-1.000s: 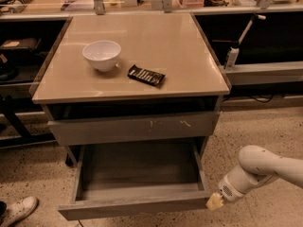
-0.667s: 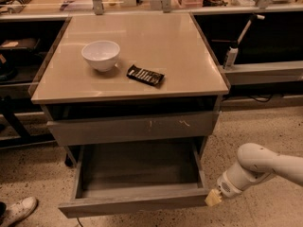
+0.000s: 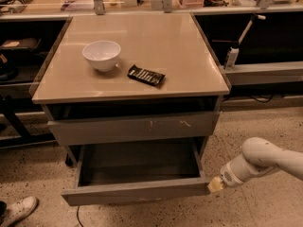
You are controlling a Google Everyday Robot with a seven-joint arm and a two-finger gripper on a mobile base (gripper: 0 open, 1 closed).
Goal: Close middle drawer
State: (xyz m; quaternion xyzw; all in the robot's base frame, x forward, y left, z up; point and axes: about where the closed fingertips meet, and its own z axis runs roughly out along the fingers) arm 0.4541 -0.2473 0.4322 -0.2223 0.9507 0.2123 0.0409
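Grey wood-grain middle drawer (image 3: 137, 192) sits pulled out in the lower centre of the frame, its plain front toward the camera and its smooth inner floor open to view. At the right end of that front, in the lower right of the frame, the gripper (image 3: 215, 185) on a white arm (image 3: 262, 160) meets the corner; whether it is open or closed cannot be told. Just above the drawer is a taller grey drawer front (image 3: 135, 126) with pale scratches. On the beige tabletop (image 3: 156, 37) stand a white bowl (image 3: 102, 55) and, beside it, a dark packet (image 3: 146, 75). A white shoe (image 3: 16, 210) shows at lower left.
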